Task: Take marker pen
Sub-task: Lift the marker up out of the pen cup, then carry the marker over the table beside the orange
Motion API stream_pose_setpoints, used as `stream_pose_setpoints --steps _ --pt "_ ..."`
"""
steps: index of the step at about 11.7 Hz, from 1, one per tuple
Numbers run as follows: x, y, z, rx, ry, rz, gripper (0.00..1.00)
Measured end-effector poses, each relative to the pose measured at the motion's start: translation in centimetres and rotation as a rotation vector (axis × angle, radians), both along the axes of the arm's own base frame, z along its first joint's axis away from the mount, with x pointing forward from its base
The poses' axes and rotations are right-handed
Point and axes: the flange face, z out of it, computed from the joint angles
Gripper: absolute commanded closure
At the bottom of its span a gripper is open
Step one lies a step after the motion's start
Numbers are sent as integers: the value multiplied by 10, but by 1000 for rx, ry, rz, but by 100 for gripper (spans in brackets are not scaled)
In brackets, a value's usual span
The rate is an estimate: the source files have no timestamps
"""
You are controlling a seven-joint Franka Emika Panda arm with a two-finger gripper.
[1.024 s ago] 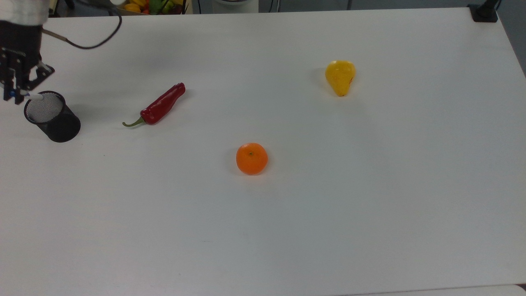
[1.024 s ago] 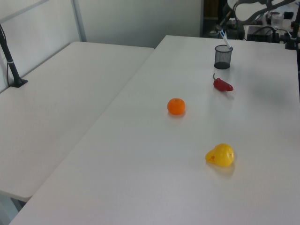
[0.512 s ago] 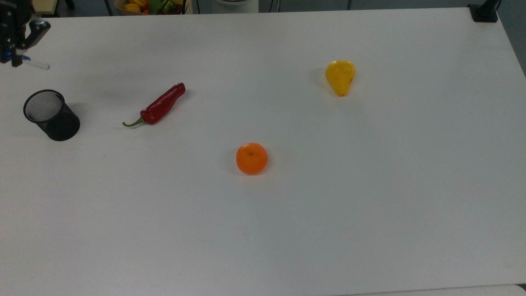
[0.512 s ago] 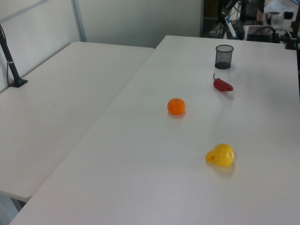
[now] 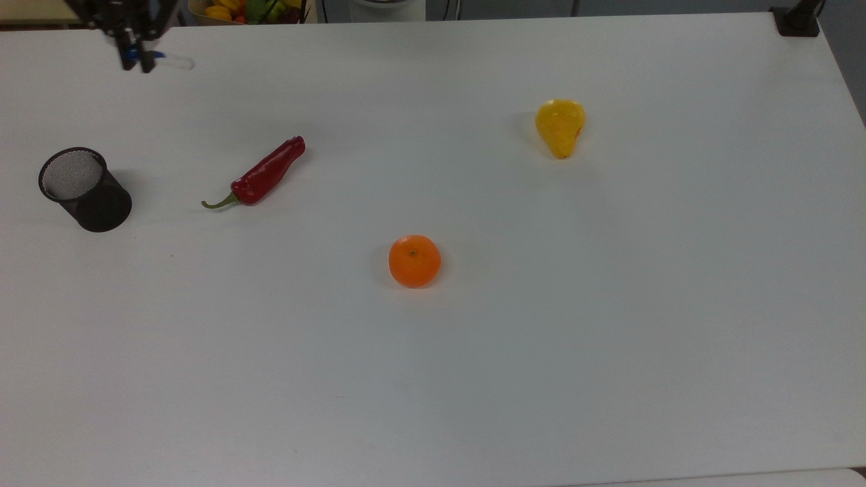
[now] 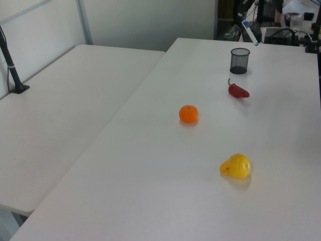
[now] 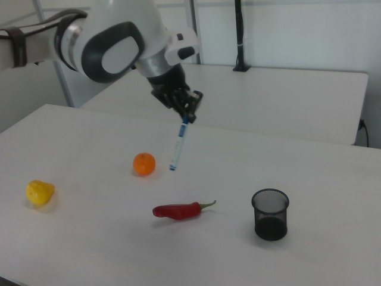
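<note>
The marker pen (image 7: 178,143), white with a blue cap, hangs in the air, held by its capped end in my gripper (image 7: 187,114), which is shut on it. In the top view my gripper (image 5: 135,57) is at the table's far left edge, with the marker pen (image 5: 172,62) sticking out to the top view's right. In the left view the marker pen (image 6: 249,31) shows high above and behind the black mesh cup (image 6: 239,61). The mesh cup (image 5: 82,189) stands below my gripper in the top view, well apart from it.
A red chilli (image 5: 260,174) lies right of the mesh cup in the top view. An orange (image 5: 414,260) sits mid-table and a yellow pear (image 5: 560,126) further right. A box of fruit (image 5: 247,9) stands beyond the table's far edge.
My gripper lifted the marker pen out of the mesh cup, rose, then carried it toward the top view's right. The cup stays in place.
</note>
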Motion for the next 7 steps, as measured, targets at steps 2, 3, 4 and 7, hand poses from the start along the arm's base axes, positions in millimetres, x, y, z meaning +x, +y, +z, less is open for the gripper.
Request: stream_pose_setpoints --steps 2,3,4,7 --pt "-6 33 5 40 59 22 100" --pt "-8 47 6 63 83 26 100" --pt "-9 65 5 90 118 32 100" --pt "-4 120 -5 144 167 33 100"
